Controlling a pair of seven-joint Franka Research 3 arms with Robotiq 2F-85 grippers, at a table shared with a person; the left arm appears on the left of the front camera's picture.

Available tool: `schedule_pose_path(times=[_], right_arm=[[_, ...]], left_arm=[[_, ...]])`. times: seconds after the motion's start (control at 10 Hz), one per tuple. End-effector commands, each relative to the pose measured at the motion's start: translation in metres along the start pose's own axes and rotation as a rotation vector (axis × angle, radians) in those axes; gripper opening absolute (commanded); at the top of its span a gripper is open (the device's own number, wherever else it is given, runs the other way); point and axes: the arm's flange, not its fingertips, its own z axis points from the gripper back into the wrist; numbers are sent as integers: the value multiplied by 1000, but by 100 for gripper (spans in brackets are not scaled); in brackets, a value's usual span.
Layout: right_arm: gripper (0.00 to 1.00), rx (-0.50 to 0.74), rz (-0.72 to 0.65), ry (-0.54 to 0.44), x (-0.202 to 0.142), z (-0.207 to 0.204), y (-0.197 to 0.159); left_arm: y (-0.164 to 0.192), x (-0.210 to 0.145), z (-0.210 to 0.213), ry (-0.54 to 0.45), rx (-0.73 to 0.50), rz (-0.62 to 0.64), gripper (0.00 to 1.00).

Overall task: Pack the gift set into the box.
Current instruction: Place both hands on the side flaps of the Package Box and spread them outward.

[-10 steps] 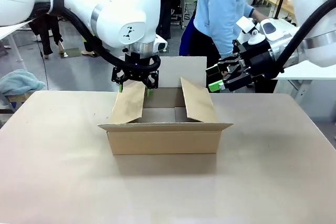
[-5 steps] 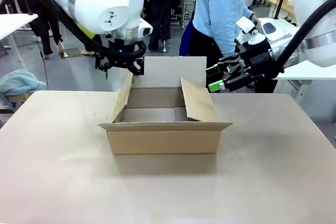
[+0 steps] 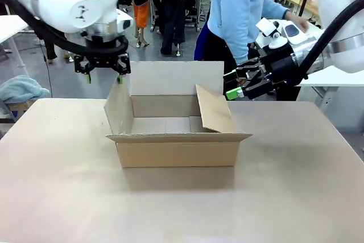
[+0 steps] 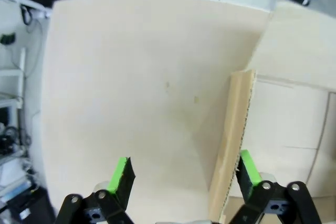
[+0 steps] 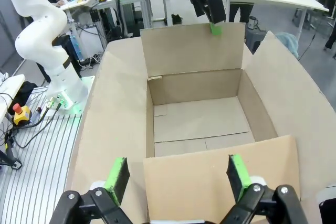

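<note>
While the box [image 3: 176,153] sits open at the middle of the table [image 3: 57,192], we note its four flaps. The near flap [image 3: 179,136] lies folded outward and flat. The far flap [image 3: 176,77] and left flap [image 3: 118,115] stand upright, and the right flap [image 3: 215,109] leans inward. The cardboard floor shows inside.

The left gripper [image 3: 104,78] hangs above the box's far left corner with its jaws spread apart and gripping nothing. In the left wrist view the left flap's top edge runs up between the green pads [image 4: 122,174], close to one of them; we cannot tell if it touches.

The right gripper [image 3: 231,83] hovers off the box's far right corner, near the table's far edge. Its jaws are likewise wide apart, empty and clear of the right flap.

A person [image 3: 239,9] in a light blue top stands at the far edge.
</note>
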Motion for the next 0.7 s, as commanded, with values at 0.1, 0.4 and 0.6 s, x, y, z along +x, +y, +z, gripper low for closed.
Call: schedule_pose_path(times=[0.1,0.4,0.6], right_arm=[[100,0,14,0,0,1,2],[100,0,14,0,0,1,2],[100,0,14,0,0,1,2]], left_arm=[[60,11,-41,136,-226,-47,100],[126,31,-91,298,-474,-52,100],[111,28,-82,195,-406,-32,100]])
